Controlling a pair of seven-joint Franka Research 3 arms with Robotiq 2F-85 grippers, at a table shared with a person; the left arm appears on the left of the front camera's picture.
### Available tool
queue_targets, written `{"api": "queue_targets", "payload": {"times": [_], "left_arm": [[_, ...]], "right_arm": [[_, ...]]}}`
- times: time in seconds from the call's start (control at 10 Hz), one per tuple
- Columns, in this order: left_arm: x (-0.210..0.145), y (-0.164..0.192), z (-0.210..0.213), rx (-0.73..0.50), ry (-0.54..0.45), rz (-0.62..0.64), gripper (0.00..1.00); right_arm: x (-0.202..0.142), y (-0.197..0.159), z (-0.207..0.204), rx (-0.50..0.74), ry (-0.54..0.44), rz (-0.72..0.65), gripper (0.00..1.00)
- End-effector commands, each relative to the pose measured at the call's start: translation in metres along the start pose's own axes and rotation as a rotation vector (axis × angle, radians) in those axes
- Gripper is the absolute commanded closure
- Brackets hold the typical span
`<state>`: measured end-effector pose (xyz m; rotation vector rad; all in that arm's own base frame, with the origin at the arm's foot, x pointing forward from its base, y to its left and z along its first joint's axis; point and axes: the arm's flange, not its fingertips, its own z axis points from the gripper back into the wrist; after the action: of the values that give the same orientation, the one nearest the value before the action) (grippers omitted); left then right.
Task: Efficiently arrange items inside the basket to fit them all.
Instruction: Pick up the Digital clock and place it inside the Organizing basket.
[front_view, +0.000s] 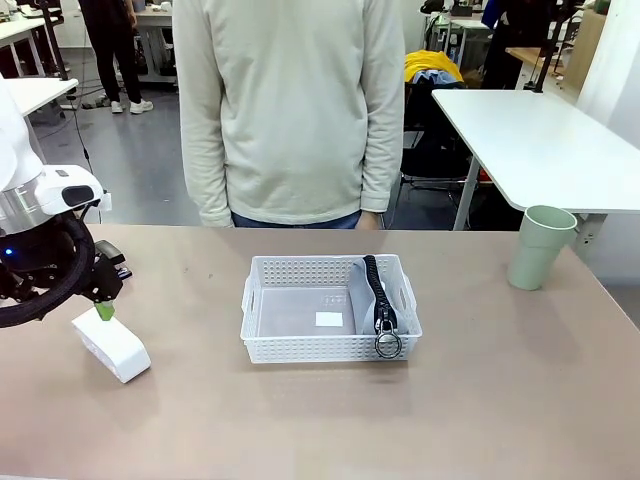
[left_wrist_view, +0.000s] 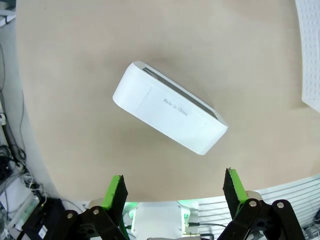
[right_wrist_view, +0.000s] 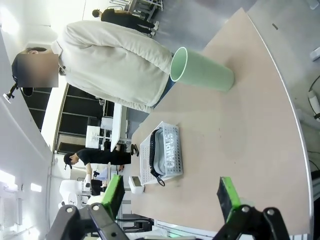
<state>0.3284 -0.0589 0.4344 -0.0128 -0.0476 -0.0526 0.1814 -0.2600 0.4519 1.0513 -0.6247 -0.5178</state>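
Jaws of the left gripper (front_view: 103, 303) stand apart over the white rounded block (front_view: 110, 346) lying on the table (front_view: 300, 420). Mid-table, the basket (front_view: 256, 300) holds the grey zip pouch (front_view: 377, 290) along its right wall. Farther right, the pale green cup (front_view: 540, 246) stands upright; the right gripper (right_wrist_view: 172, 184) gapes, empty.

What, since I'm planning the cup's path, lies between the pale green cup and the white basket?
Nothing. In the front view the stretch of table between the cup and the basket is bare brown surface.
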Motion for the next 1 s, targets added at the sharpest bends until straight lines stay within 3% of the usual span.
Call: {"api": "queue_targets", "payload": {"times": [0.0, 0.2, 0.3, 0.4, 0.5, 0.6, 0.7, 0.9], "left_arm": [[-0.001, 0.004, -0.001, 0.016, -0.007, -0.012, 0.00], [0.000, 0.000, 0.000, 0.000, -0.001, 0.000, 0.00], [-0.003, -0.008, -0.004, 0.002, 0.136, 0.198, 0.00], [-0.009, -0.015, -0.008, -0.057, 0.161, 0.297, 0.00], [-0.008, -0.017, -0.009, -0.178, 0.128, 0.471, 0.00], [-0.007, -0.016, -0.014, -0.221, 0.091, 0.660, 0.00], [-0.007, -0.017, -0.018, -0.248, 0.088, 0.714, 0.00], [0.002, -0.012, -0.026, -0.228, -0.008, 0.834, 0.00]], "right_arm": [[0.002, 0.001, 0.000, 0.022, -0.011, 0.025, 0.00], [0.002, 0.001, 0.000, 0.022, -0.011, 0.025, 0.00], [0.002, 0.001, 0.000, 0.022, -0.011, 0.025, 0.00], [0.002, 0.001, 0.000, 0.022, -0.011, 0.025, 0.00], [0.002, 0.001, 0.000, 0.022, -0.011, 0.025, 0.00], [0.002, 0.001, 0.000, 0.022, -0.011, 0.025, 0.00], [0.002, 0.001, 0.000, 0.022, -0.011, 0.025, 0.00], [0.002, 0.001, 0.000, 0.022, -0.011, 0.025, 0.00]]}}
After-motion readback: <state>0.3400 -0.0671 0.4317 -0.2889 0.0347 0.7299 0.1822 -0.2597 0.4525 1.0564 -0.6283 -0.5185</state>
